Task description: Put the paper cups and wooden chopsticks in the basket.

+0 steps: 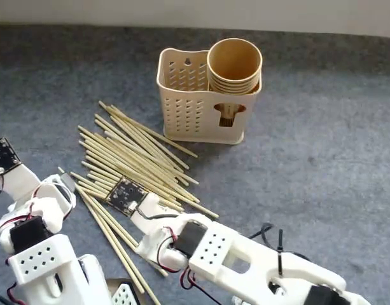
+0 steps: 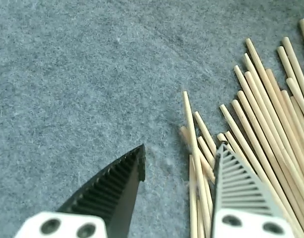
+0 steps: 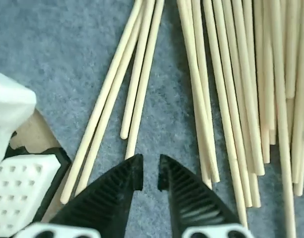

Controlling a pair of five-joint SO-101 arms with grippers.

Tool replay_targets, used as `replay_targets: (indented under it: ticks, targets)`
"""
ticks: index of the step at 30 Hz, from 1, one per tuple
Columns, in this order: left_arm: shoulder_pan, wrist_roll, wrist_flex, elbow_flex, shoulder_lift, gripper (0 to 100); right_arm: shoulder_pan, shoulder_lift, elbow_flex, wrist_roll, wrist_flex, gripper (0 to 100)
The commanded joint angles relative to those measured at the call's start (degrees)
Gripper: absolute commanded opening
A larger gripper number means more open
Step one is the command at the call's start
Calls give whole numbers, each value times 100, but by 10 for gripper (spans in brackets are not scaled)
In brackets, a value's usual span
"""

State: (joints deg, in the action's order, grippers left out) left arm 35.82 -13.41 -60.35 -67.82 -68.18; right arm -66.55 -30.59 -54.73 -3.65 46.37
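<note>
Several wooden chopsticks (image 1: 134, 162) lie in a loose pile on the grey carpet in front of the cream perforated basket (image 1: 185, 105). A stack of brown paper cups (image 1: 234, 63) stands upright in the basket's right half. My left gripper (image 2: 180, 156) is open and low over the carpet at the pile's left edge, one fingertip (image 2: 222, 156) over the chopstick ends (image 2: 201, 144). My right gripper (image 3: 150, 171) hovers over the pile's near side with only a narrow gap between its fingers and nothing in them. Chopsticks (image 3: 226, 89) lie just beyond its tips.
The white arm bodies (image 1: 233, 260) take up the near edge of the carpet. In the right wrist view the other arm's white base (image 3: 18, 188) and a tan patch (image 3: 30, 136) sit beside the chopsticks. Bare carpet (image 1: 322, 159) spreads right of the basket.
</note>
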Motion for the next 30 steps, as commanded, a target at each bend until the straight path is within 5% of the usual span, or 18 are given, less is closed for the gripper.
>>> replay_targets:
  ticks: [1,23,30]
  targets:
    - [295,-62,308,48,-40,228,-119,268,435,-448,-145,146]
    - [330,-273,316,48,-40,228,-514,2273,989,-440,-752,144]
    - [321,-264,316,40,-40,228,-505,2273,954,18,-734,2]
